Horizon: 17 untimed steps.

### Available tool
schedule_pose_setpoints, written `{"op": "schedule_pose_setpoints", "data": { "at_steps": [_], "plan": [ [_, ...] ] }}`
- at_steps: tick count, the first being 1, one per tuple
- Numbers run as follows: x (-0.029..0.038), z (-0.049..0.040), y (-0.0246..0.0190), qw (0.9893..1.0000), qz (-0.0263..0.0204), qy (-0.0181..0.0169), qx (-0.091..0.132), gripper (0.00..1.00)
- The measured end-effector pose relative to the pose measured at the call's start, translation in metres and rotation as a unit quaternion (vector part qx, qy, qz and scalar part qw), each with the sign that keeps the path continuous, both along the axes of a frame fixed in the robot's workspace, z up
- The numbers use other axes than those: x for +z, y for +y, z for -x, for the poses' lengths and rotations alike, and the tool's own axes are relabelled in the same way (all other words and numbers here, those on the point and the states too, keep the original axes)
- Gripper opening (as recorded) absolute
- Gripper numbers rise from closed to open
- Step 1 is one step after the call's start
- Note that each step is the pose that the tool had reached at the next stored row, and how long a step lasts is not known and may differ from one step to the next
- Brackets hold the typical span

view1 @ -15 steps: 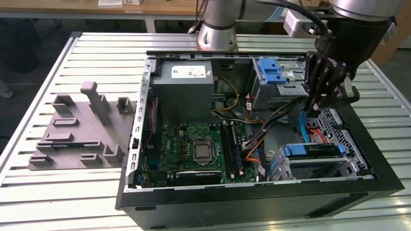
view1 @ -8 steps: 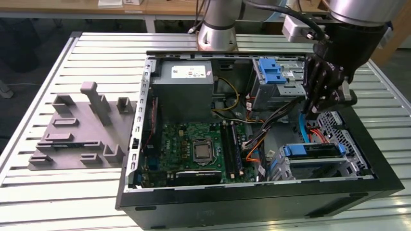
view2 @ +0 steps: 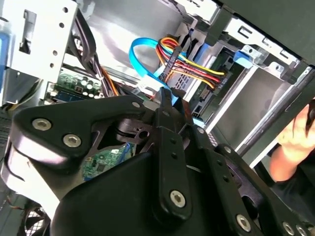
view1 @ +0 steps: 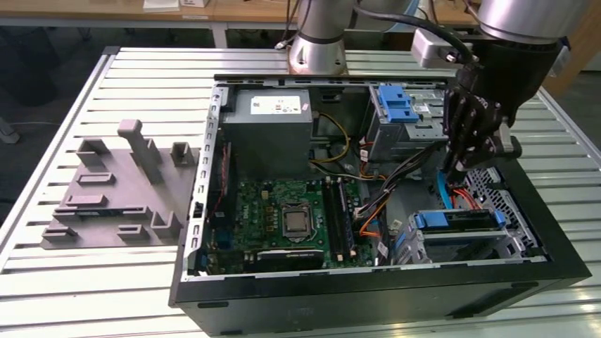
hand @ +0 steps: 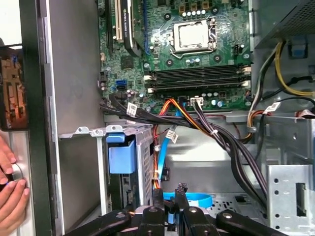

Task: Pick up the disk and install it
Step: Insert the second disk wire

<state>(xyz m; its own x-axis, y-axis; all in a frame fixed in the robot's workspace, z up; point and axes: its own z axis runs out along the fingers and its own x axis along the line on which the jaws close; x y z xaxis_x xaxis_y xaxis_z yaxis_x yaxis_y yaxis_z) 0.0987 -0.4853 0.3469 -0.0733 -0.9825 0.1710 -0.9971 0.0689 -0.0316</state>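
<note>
Fingers (hand: 157,196) of the one gripper (hand: 170,192) are seen drawn close together, with only a narrow gap between the tips and nothing held in it. The gripper is lowered inside an open computer case (view1: 376,296), probably so that it can work at the drive cage in the corner.

Just beside the gripper, in that cage, the disk (view1: 455,220) is found: one flat drive in a blue carrier. It lies level in its slot with the blue end (hand: 120,158) facing outward. It appears to be seated, or nearly so, though how deep it sits cannot be told.

One thin blue cable (hand: 162,147) and one bundle of red, yellow and orange wires (view2: 192,66) are looped near the fingertips, likely left loose so they can reach the drive.

Further out, one second cage with a blue latch (view1: 399,105) and one grey power supply box (view1: 272,123) are fixed along the far wall. One green circuit board (view1: 281,218) is mounted flat on the case floor.

Two hands (hand: 10,182) of a person are held beside the case, clear of it, with a small dark thing in them.

The case is laid on its side on a slatted bench (view1: 56,282), so the inside is open from above. One grey moulded fixture (view1: 112,190) is set on the bench beside it, on the exterior view's left.
</note>
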Motion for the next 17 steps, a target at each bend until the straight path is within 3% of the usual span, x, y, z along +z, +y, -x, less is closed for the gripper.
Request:
{"op": "schedule_pose_setpoints", "data": {
  "at_steps": [9,12,13,17],
  "plan": [
    [-0.0057,0.0,0.0,0.9999,0.014,0.0,0.0,0.2],
    [-0.0057,0.0,0.0,0.9999,0.0147,0.0,0.0,0.27],
    [-0.0057,0.0,0.0,0.9999,0.0149,0.0,0.0,0.34],
    [-0.0057,0.0,0.0,0.9999,0.015,0.0,0.0,0.34]
  ]
}}
